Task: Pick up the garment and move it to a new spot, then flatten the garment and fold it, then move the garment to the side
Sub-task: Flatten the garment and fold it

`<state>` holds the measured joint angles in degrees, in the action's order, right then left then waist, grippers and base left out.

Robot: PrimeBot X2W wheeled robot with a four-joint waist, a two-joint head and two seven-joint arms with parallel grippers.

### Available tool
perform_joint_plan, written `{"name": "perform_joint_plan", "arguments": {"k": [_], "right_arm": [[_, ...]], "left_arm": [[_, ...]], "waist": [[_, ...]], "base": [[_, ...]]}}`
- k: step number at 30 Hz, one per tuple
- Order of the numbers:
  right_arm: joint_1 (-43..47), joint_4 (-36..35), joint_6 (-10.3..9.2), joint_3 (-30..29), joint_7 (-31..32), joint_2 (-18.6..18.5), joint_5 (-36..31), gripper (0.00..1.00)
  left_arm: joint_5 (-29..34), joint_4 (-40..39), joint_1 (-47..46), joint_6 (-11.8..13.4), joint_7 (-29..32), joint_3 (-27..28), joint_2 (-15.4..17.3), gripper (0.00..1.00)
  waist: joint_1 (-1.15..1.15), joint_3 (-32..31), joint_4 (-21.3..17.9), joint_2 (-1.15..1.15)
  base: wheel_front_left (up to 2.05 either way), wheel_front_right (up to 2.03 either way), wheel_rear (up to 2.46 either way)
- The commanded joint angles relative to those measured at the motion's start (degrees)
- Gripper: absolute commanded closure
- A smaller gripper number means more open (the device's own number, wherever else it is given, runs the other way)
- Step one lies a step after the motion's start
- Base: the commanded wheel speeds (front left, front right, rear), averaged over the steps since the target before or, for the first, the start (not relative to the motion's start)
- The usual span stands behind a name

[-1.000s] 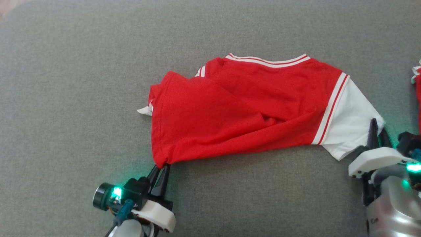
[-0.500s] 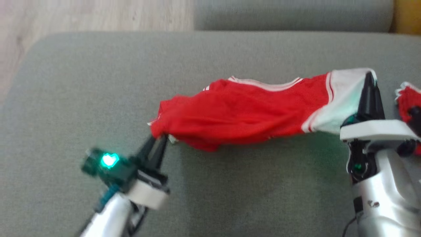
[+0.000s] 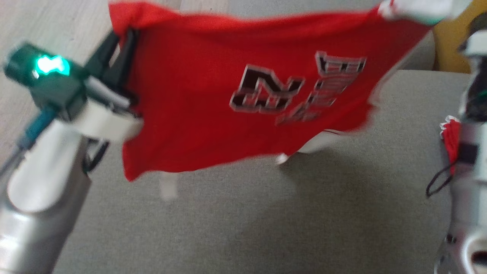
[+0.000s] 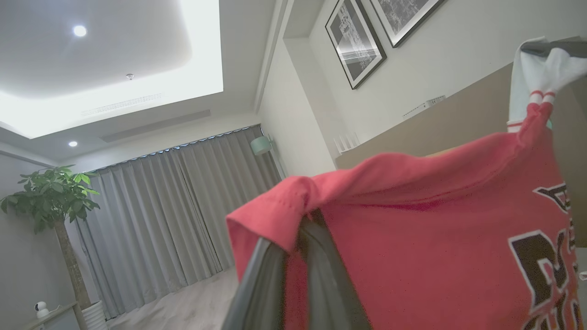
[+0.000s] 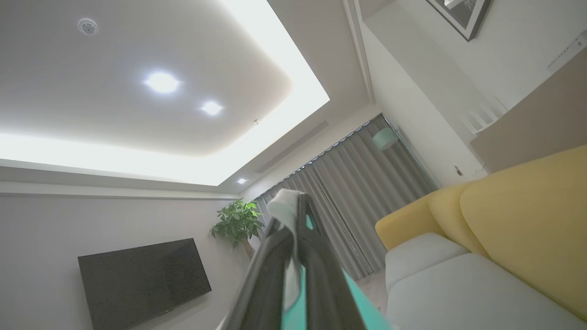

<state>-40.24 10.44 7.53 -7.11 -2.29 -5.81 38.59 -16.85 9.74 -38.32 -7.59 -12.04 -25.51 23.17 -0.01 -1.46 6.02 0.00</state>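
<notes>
Red shirt hangs stretched above the middle of the grey cushion: my left gripper clamps a red corner, my right gripper pinches the white sleeve (both clenched tight). I should carry it level and evenly taut, so it lands flat.

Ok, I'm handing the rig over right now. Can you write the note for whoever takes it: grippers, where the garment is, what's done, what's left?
Left gripper: shut on a red corner of the garment.
Right gripper: shut on the white sleeve.
Garment: lifted and hanging spread between the two grippers above the grey cushion, printed side toward the head camera. That view is blurred.
Done: pickup.
Left: set it down at a new spot, flatten, fold, move it to the side.
Mind the second red cloth at the cushion's right edge.
</notes>
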Motion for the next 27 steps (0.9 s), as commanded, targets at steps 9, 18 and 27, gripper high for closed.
{"name": "perform_joint_plan", "arguments": {"k": [9, 18, 27], "right_arm": [[-13.25, 1.28, -0.04, -4.56, 5.03, 2.22, -8.5, 1.0], [-31.79, 11.89, -0.04, -3.27, -9.86, 1.28, -12.18, 1.0], [-40.13, 18.0, -0.04, -2.4, -12.66, -2.27, -10.12, 1.0]], "left_arm": [[-3.95, 1.41, -12.83, 0.77, 5.6, 1.08, 2.29, 1.0], [2.08, 12.89, -27.05, 7.09, -1.39, 2.29, -2.25, 1.0], [4.59, 15.6, -31.9, 10.39, -2.94, 7.26, -4.18, 1.0]], "waist": [[0.01, 9.49, -1.04, 0.0], [0.01, 19.19, -1.55, 0.0], [0.01, 23.35, -2.83, 0.0]], "base": [[0.0, 0.0, 0.0], [0.0, 0.0, 0.0], [0.0, 0.0, 0.0]]}}
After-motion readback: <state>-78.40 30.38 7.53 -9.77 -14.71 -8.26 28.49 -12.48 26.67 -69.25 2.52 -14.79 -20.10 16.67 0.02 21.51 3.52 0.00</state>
